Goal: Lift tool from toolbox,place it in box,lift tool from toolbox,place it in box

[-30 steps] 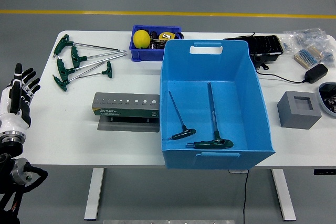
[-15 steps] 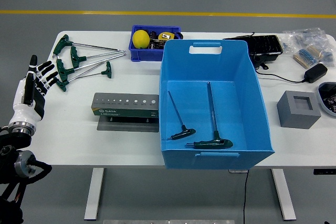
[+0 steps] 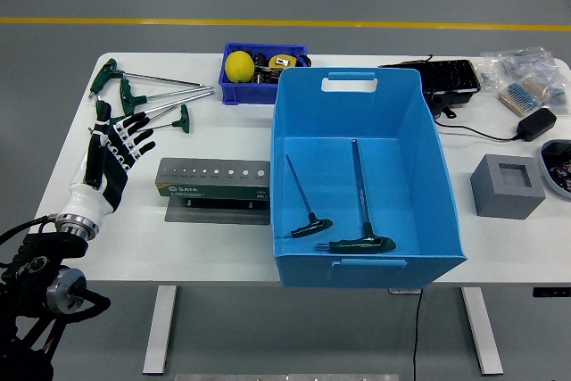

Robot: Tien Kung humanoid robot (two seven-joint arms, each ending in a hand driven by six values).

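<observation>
At the left of the frame we see the left hand point(image 3: 113, 153), fingers spread and holding nothing, raised over the white table point(image 3: 214, 238) just below a group of green-handled T-wrenches point(image 3: 143, 100) lying loose in the upper left. Its fingertips overlap the lowest wrench handles; we cannot tell whether they touch. At lower centre-left stands the grey tool holder point(image 3: 214, 180), its row of holes showing. In the centre sits the blue box point(image 3: 361, 176), which contains two T-wrenches point(image 3: 343, 220) resting on its floor near the front wall. Behind it, at upper centre, a small blue bin point(image 3: 234, 91) holds a yellow ball point(image 3: 240, 67).
</observation>
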